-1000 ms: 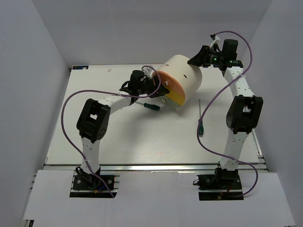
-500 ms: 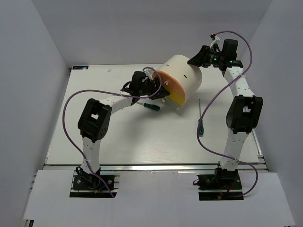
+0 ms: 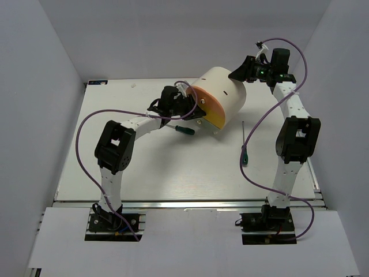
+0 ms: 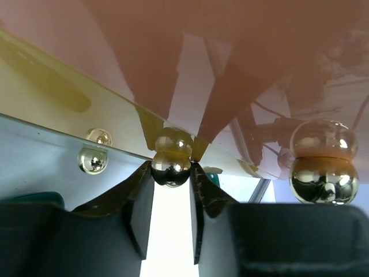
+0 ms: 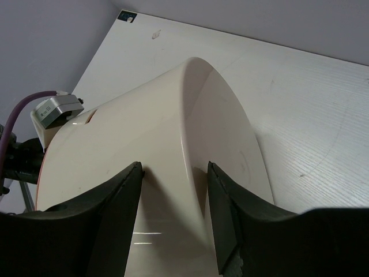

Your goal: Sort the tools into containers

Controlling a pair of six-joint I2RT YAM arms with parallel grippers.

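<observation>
Our left fingers (image 4: 138, 208) have just narrowed onto the centre gold drawer knob (image 4: 170, 167), pinching it. Our right fingers (image 5: 115, 213) clamp the cream cabinet (image 5: 144, 144) by its rim. We judge a drawer pull comes next.

Cabinet (image 5: 173, 144): cream shell, smooth, plastic-looking, low sheen.
Pink drawer front (image 4: 173, 52) and yellow drawer front (image 4: 115, 115): high gloss, mirror-like reflections.
Knob (image 4: 170, 165): polished gold-toned metal, mirror finish; 3 visible, all alike.
Surface (image 5: 323, 115): white, matt, fine wood-like grain.
Left end effector (image 4: 171, 179) fingers (image 4: 138, 202): matt black.
Screwdriver (image 3: 243, 144): thin bare-metal shaft, dark green handle.
</observation>
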